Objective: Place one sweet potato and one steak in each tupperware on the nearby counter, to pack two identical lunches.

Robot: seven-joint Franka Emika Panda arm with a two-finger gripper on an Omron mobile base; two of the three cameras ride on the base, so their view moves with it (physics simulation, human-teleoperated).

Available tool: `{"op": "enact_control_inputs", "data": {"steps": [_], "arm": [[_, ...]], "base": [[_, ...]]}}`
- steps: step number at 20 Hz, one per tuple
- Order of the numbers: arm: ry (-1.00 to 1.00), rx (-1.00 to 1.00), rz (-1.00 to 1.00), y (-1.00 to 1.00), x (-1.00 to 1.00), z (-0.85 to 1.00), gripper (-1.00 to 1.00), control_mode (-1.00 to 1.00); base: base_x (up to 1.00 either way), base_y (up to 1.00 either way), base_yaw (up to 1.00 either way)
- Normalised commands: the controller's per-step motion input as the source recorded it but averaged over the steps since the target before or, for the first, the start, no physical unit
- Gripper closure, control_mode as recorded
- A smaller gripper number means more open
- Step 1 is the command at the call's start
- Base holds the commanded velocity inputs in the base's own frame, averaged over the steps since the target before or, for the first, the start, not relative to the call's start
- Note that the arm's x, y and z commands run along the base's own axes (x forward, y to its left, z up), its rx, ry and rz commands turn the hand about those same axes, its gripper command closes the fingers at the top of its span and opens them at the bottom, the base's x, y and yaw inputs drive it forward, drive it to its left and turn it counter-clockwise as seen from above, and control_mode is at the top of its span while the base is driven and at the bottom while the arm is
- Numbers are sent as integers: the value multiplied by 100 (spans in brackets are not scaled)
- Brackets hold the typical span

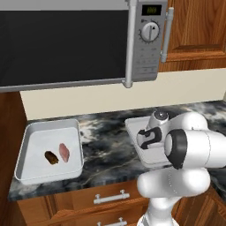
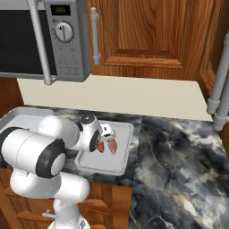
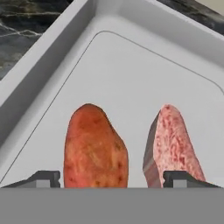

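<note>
Orange sweet potato [image 3: 95, 146] lies between wide-open jaws beside the steak [image 3: 173, 144] in the right tupperware [image 3: 131, 57]; both trays look packed, so lift clear.

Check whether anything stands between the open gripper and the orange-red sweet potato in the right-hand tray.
Nothing visible does. In the hand view the orange-red oval sweet potato lies between the two dark fingertips of the open gripper, on the shallow white-grey tray, with the pale pink steak slab beside it.
</note>
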Motion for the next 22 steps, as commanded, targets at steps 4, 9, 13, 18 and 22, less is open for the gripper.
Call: {"op": "enact_control_inputs", "data": {"steps": [4, 9, 13, 18, 22], "arm": [[3, 0, -2, 0, -13, 7, -100, -100], [1, 0, -2, -1, -91, 49, -100, -100], [-5, 0, -2, 0, -89, 89, -100, -100], [-14, 0, 0, 0, -65, 100, -100, -100], [-24, 0, -2, 11, -67, 96, -100, -100]], "base": [[0, 0, 0], [0, 0, 0], [0, 0, 0], [0, 0, 0], [0, 0, 0]]}}
